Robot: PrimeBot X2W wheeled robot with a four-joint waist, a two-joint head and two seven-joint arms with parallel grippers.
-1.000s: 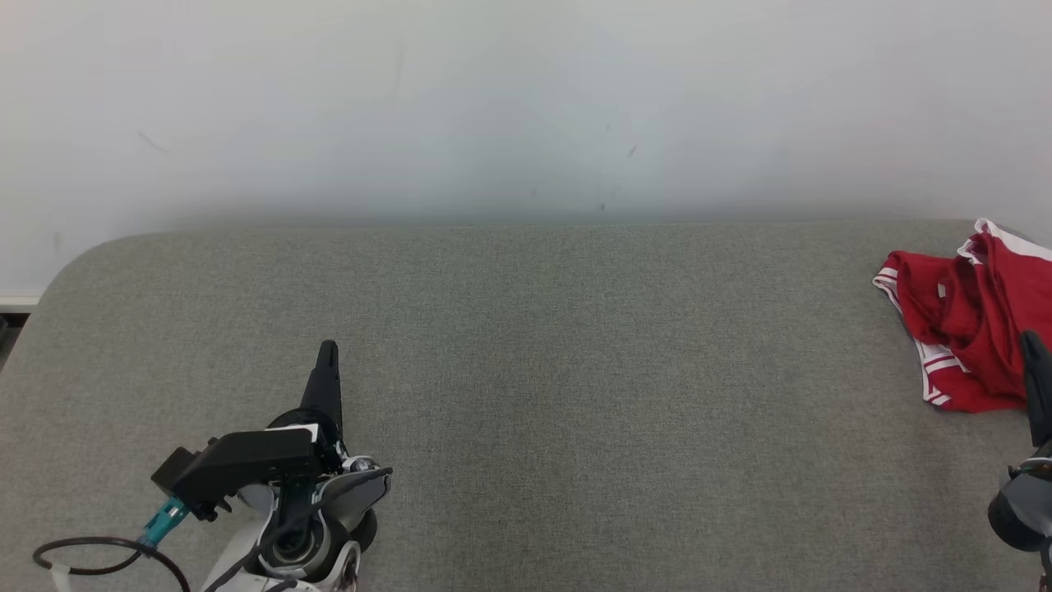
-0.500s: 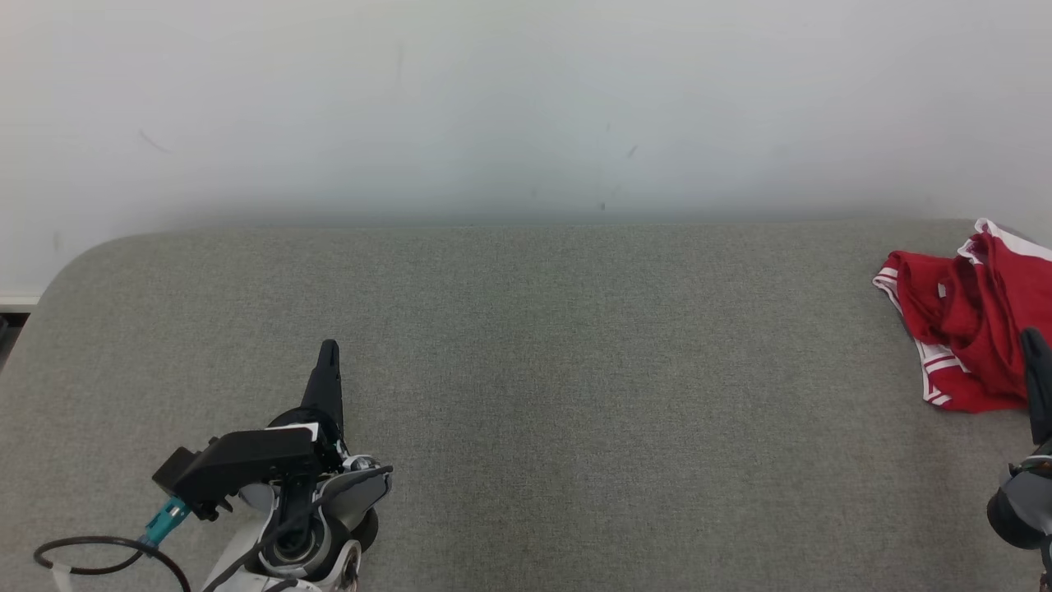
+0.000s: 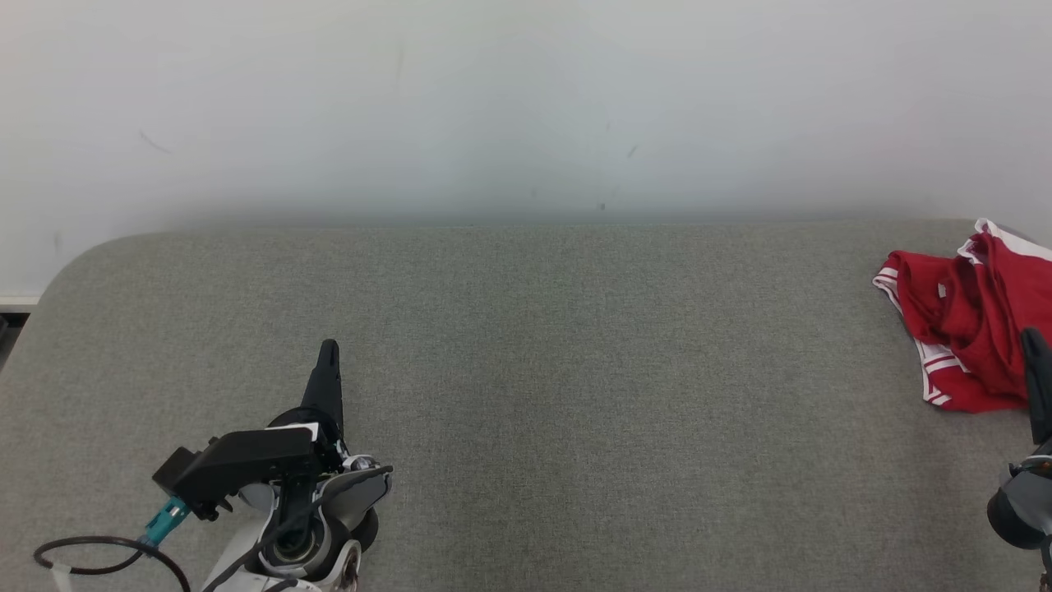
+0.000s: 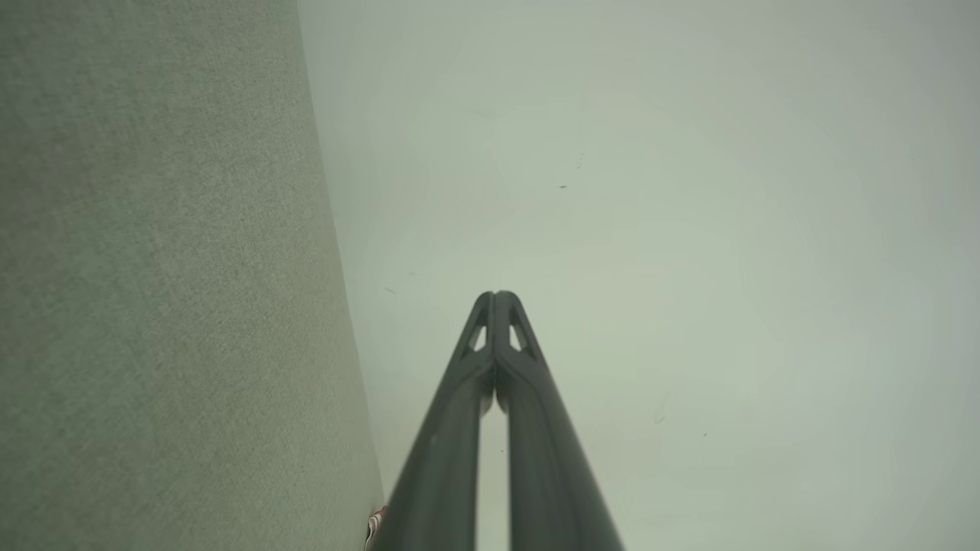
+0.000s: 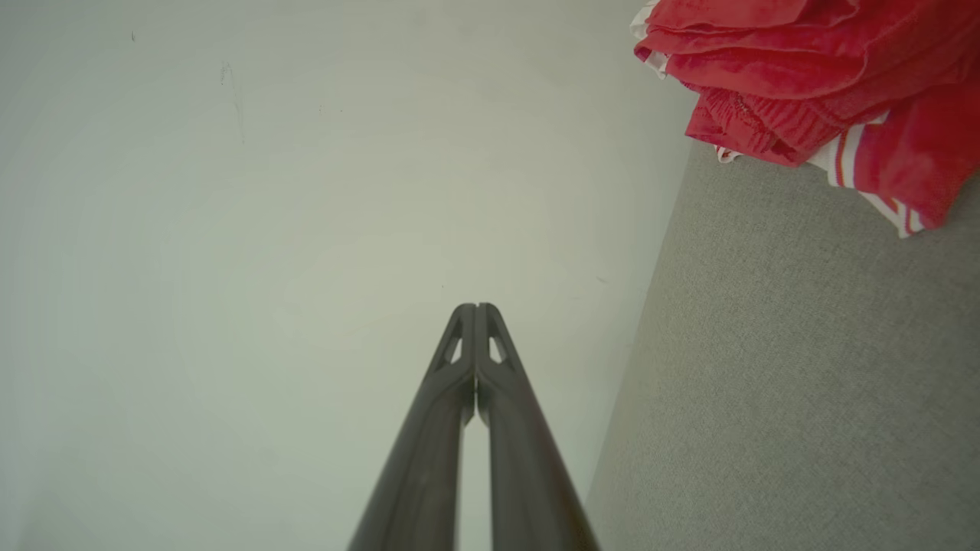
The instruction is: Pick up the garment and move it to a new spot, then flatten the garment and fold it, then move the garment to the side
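Garment [image 3: 970, 329] untouched, we begin left: our left gripper [image 3: 329, 347] hovers over the table's [image 3: 575, 370] near side, jaws pressed together, empty. The red heap lies crumpled at the far right edge, near our right gripper [image 3: 1032, 339], likewise closed and empty, probably stationed to reach it.

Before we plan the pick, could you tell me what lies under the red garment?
The red garment lies crumpled on the grey fabric table, which shows beside it. Whatever its folds cover cannot be seen.
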